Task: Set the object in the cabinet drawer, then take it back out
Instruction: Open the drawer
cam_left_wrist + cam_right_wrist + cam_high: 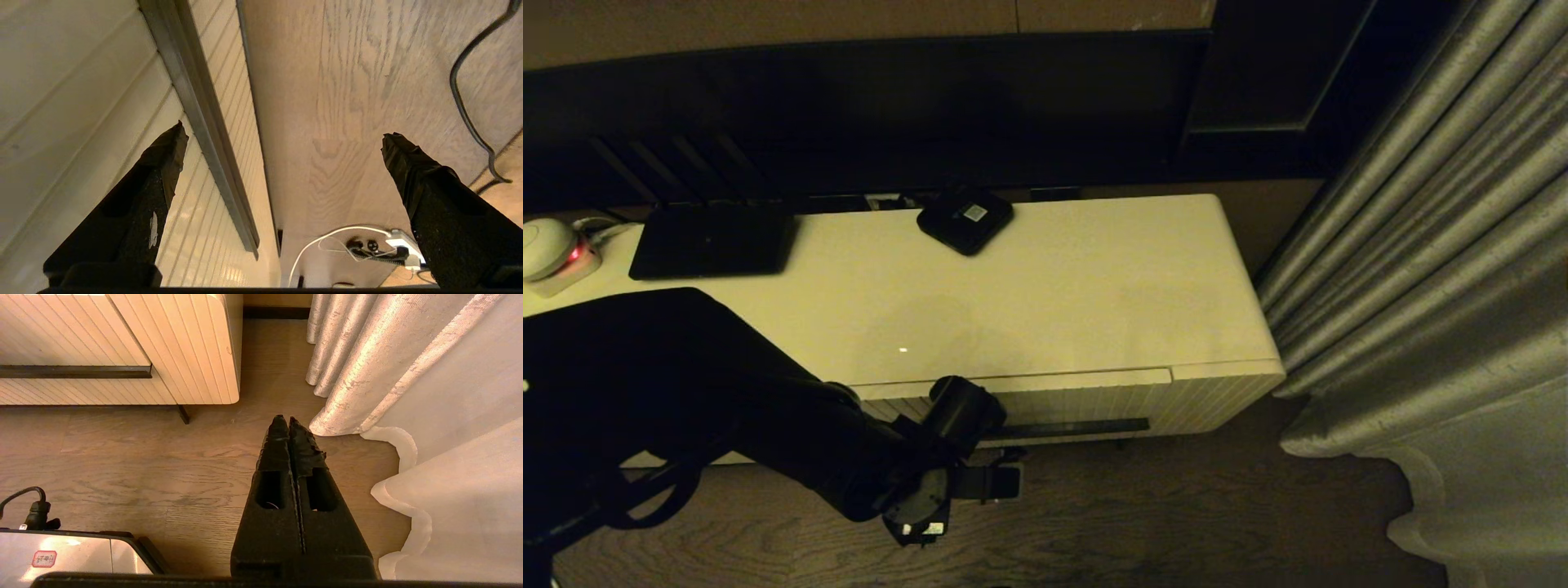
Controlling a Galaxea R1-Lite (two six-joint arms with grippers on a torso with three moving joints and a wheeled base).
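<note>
I'm holding the left gripper (282, 139) low in front of the cabinet, its fingers spread wide and gripping nothing, one finger lying over the ribbed front beside the dark strip (204, 122). The right gripper (289, 422) is hanging parked above the wood floor (163, 465) near the curtain (408, 375), its fingers pressed together and empty. The cabinet drawer (1086, 402) is sitting closed. Farther back, the router (712, 242) and small black box (965, 219) are resting on the cabinet top (1054, 294). I'm not seeing the umbrella anywhere.
</note>
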